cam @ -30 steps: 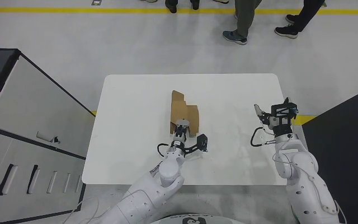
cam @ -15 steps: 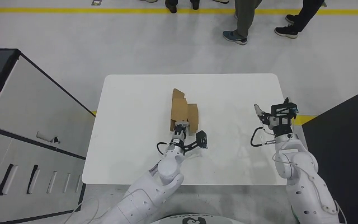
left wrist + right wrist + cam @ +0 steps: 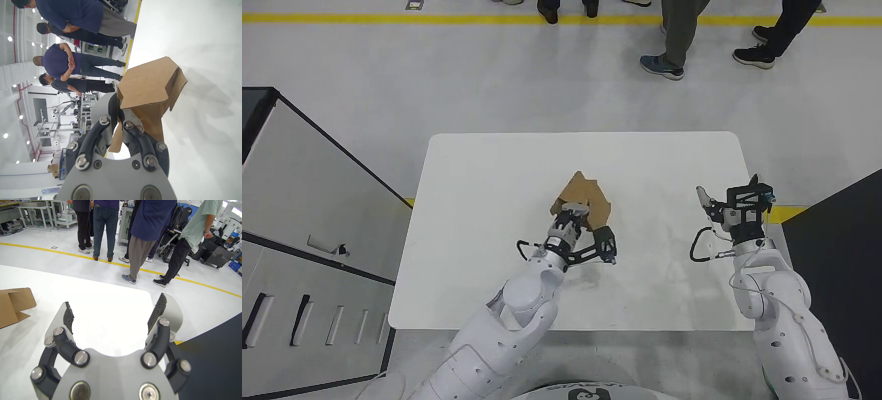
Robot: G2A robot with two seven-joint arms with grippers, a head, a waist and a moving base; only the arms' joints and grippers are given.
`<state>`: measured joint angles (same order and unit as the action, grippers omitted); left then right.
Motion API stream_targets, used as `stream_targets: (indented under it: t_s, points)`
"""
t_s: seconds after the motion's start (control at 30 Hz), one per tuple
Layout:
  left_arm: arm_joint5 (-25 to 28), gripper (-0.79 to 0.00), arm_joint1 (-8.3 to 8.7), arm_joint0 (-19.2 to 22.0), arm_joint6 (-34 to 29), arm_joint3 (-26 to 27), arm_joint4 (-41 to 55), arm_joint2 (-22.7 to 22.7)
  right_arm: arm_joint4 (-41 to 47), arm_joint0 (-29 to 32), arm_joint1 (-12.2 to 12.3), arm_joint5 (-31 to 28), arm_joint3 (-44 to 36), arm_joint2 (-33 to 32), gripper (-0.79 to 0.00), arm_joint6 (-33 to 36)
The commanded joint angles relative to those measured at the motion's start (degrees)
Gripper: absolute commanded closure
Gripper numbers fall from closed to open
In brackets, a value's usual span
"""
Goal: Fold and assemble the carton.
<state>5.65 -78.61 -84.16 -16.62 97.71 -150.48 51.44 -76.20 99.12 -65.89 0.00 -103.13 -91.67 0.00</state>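
White table (image 3: 672,170) under both arms, people standing beyond the yellow floor line. Near the table's middle, brown carton (image 3: 585,197), partly opened into a tilted sleeve, flaps loose, not yet squared. Left gripper (image 3: 118,112) pinched onto a wall edge at the carton's near end, carrying that end. Far end touching the table or not: cannot tell. Right gripper (image 3: 113,317) spread wide, holding nothing, hanging by the table's right edge, well apart from the carton.

Judged step: opening the flat blank into a tube. Looks early in the task, with no flap folded in or tucked.

Needed next, by this reading: free right claw brought across to brace or push the opposite wall against the left pinch, squaring the sleeve ahead of any flap folding. Calls for a gentle push, given thin card held by one edge.
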Motion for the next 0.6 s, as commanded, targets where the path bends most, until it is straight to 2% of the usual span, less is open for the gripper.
stream_targets:
  t_s: [0.0, 0.07, 0.37, 0.47, 0.57]
  points:
    - [1.53, 0.000, 0.13, -0.07, 1.50, 1.02, 1.04, 0.54, 0.00, 0.00, 0.00, 0.00, 0.00, 0.00, -0.785, 0.00]
    - [2.93, 0.000, 0.19, 0.06, 3.86, 1.69, 2.33, 0.49, 0.00, 0.00, 0.00, 0.00, 0.00, 0.00, -0.785, 0.00]
    - [2.95, 0.000, 0.22, 0.13, 4.61, 1.95, 3.62, 1.17, 0.00, 0.00, 0.00, 0.00, 0.00, 0.00, -0.785, 0.00]
    - [4.56, 0.000, 0.39, 0.25, 6.59, 3.25, 6.71, 2.70, 4.00, -0.29, 0.13, -5.86, -0.43, -1.13, -0.785, -1.51]
    - [7.27, 0.000, 0.76, 0.13, 8.87, 4.50, 8.55, 4.29, 7.20, -0.46, 0.64, -15.29, 0.23, -3.70, -0.785, -3.62]
